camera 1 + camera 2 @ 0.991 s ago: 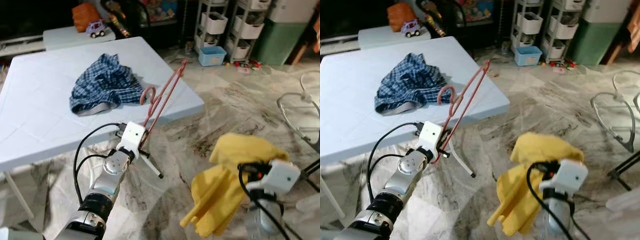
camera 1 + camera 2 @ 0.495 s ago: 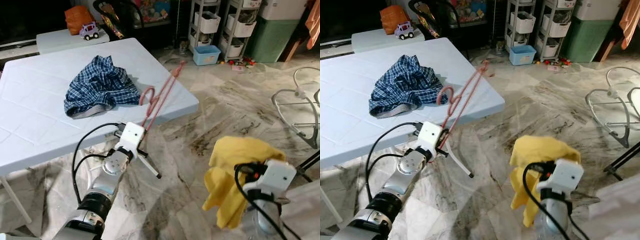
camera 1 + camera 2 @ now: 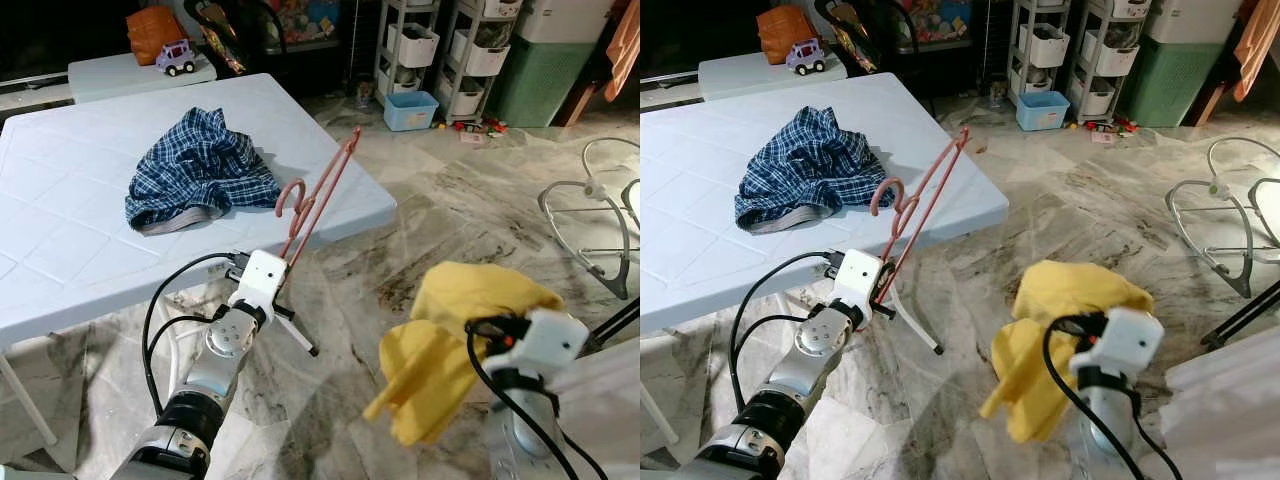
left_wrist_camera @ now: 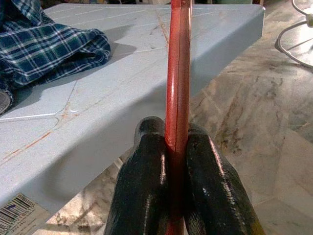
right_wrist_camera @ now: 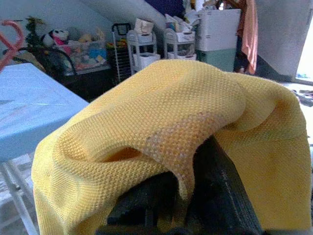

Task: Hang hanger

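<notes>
While the left gripper [image 4: 177, 196] has its fingers [image 4: 144, 191] clamped on the thin, rigid, light hanger [image 3: 320, 195] at frame centre beside the desk [image 3: 60, 250], the right fingers [image 5: 215, 196] pinch a soft, limp yellow cloth [image 3: 450, 340] at lower right.

There are two surfaces: a large white one [image 3: 60, 250] and a smaller one [image 3: 110, 75] beyond its far edge. One plaid garment [image 3: 200, 168] lies near the middle of the large surface. One pink hanger [image 3: 318, 195] is held in the left claw. One yellow cloth [image 3: 450, 345] hangs over the marble floor. On the small surface sit one toy car [image 3: 177, 57] and one orange bag [image 3: 150, 25]. Two white shelf racks [image 3: 415, 40] stand at the back, with one blue bin [image 3: 412, 110] on the floor before them. There are two claws, the left claw [image 4: 176, 166] and the right claw [image 5: 195, 205].
</notes>
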Motion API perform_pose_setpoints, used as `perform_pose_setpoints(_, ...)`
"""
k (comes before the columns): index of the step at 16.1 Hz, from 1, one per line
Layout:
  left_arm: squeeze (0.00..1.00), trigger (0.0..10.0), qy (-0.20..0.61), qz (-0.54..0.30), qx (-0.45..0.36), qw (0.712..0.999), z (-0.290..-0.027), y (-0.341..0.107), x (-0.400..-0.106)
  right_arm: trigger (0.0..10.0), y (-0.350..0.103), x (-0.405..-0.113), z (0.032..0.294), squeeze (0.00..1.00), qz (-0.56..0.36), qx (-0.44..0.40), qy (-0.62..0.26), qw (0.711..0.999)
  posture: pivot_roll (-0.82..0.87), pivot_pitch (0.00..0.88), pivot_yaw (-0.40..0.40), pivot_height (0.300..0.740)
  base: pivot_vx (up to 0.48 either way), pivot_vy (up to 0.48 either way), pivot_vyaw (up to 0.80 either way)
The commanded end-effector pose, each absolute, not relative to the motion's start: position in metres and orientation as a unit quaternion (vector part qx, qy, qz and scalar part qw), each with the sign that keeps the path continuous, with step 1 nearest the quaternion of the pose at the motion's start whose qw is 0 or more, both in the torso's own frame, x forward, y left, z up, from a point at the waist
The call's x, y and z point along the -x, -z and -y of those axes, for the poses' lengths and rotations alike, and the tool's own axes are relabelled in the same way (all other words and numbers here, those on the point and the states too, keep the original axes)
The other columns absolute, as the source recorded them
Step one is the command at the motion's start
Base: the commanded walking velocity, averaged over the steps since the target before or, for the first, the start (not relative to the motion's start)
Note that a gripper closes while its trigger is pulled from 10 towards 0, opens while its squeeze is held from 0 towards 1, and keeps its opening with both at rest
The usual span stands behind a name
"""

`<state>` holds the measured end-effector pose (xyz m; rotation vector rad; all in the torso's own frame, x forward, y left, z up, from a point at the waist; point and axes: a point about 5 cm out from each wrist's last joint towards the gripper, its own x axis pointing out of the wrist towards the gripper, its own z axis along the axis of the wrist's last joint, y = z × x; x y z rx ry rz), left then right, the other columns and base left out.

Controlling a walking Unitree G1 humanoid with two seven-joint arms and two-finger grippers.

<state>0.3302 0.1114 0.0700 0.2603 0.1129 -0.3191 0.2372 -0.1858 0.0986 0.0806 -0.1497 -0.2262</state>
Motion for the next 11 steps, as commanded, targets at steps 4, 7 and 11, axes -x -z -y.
perform_pose_setpoints(4,0.00,10.0,0.147,-0.023,-0.140,0.979,-0.111,-0.088,-0.342,10.0,-0.107,-0.243,0.181,0.00,0.093,-0.042,0.099,0.990,0.04,0.000,-0.045,0.740,0.000,0.197,0.00)
perform_pose_setpoints(7,0.00,10.0,0.147,-0.014,-0.143,0.979,-0.110,-0.091,-0.342,10.0,-0.107,-0.243,0.183,0.00,0.093,-0.040,0.100,0.990,0.05,0.000,-0.040,0.740,0.000,0.459,0.00)
perform_pose_setpoints(11,0.00,10.0,0.149,-0.009,-0.146,0.978,-0.109,-0.092,-0.342,10.0,-0.108,-0.245,0.185,0.00,0.096,-0.038,0.103,0.989,0.05,0.000,-0.038,0.740,0.000,0.458,0.00)
